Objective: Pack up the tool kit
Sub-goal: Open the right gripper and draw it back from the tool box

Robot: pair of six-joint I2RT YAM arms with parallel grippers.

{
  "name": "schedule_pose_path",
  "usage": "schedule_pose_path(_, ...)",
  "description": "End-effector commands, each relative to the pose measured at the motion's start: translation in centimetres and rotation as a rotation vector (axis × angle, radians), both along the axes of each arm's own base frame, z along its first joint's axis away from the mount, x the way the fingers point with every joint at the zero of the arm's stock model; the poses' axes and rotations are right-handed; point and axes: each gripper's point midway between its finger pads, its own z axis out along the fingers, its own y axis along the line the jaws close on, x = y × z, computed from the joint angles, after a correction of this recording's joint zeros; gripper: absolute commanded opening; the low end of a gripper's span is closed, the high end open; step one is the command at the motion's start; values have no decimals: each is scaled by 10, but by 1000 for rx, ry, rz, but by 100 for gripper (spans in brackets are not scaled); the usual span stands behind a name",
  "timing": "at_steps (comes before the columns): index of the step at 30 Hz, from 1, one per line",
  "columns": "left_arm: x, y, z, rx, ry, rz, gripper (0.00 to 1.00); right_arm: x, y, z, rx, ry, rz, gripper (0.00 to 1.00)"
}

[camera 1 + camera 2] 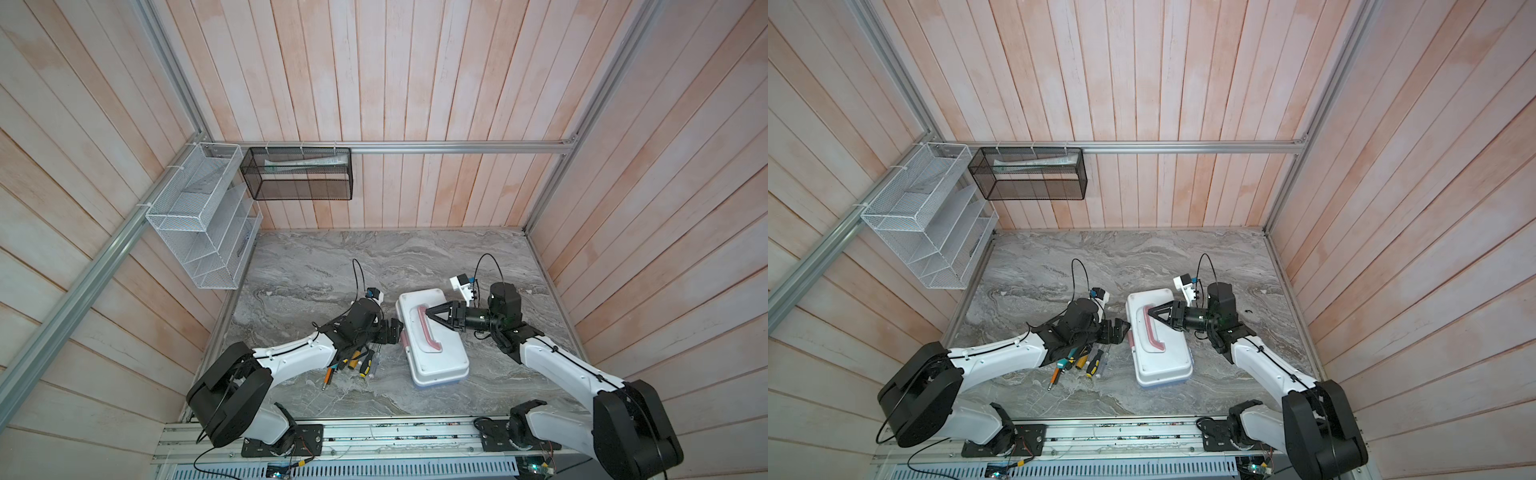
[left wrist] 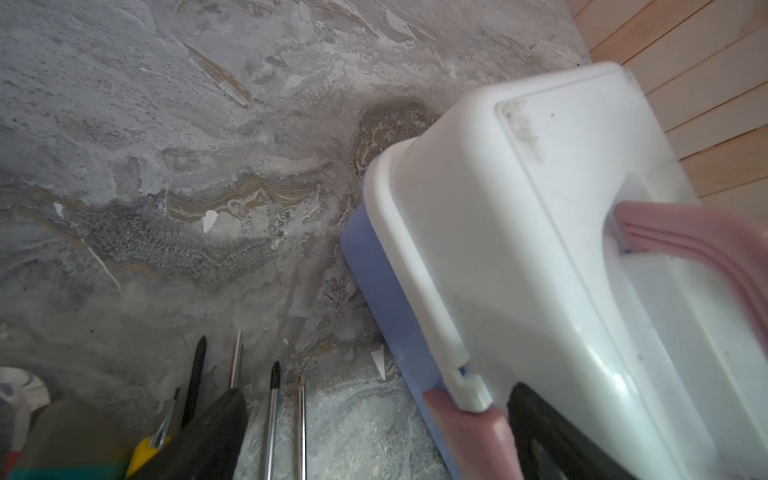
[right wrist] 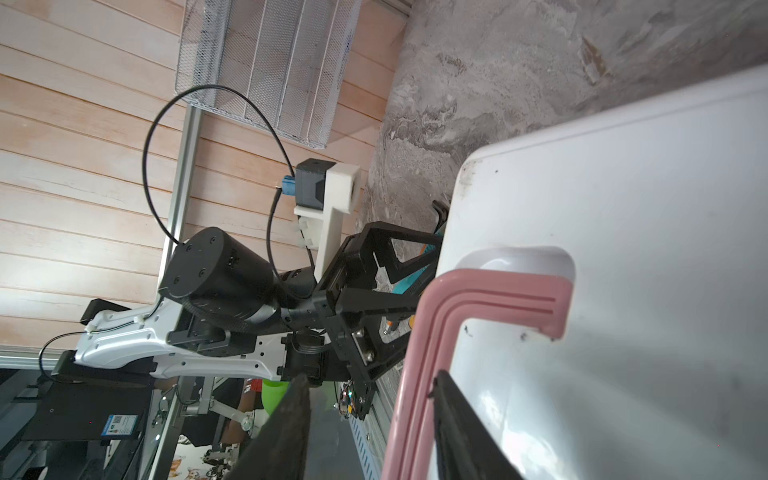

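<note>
The tool kit case lies closed on the marbled table, with a white lid, a pink handle and a light blue base. My right gripper is at the handle's far end. Its jaws are open and straddle the handle; one finger rests on the lid and a gap shows at the other. My left gripper is wide open against the case's left side, with the pink latch between its fingers. Several screwdrivers, a teal tool and an orange stick lie loose under the left arm.
A white wire mesh basket hangs on the left wall and a black one on the back rail. Wooden walls close in the table on three sides. The arm bases stand on the front rail.
</note>
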Motion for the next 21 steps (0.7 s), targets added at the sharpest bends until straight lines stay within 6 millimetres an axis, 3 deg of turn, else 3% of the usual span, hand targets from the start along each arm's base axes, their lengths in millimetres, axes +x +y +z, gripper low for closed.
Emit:
schedule_pose_path(1,4,7,6,4,-13,34,100,0,-16,9,-40,-46,-37,45)
schedule_pose_path(5,3,9,10,6,-11,41,100,11,-36,1,-402,-82,-165,46)
schedule_pose_path(9,-1,11,11,-9,-3,45,100,6,-39,17,-722,-143,-267,48)
schedule_pose_path(13,-7,12,10,-30,11,41,100,-6,-22,24,-928,-169,-315,50)
schedule_pose_path(17,-12,17,9,-50,8,56,100,-23,-2,11,-1138,-182,-279,53)
schedule_pose_path(21,-17,22,8,-54,-7,64,100,-29,5,-3,-1271,-176,-257,53)
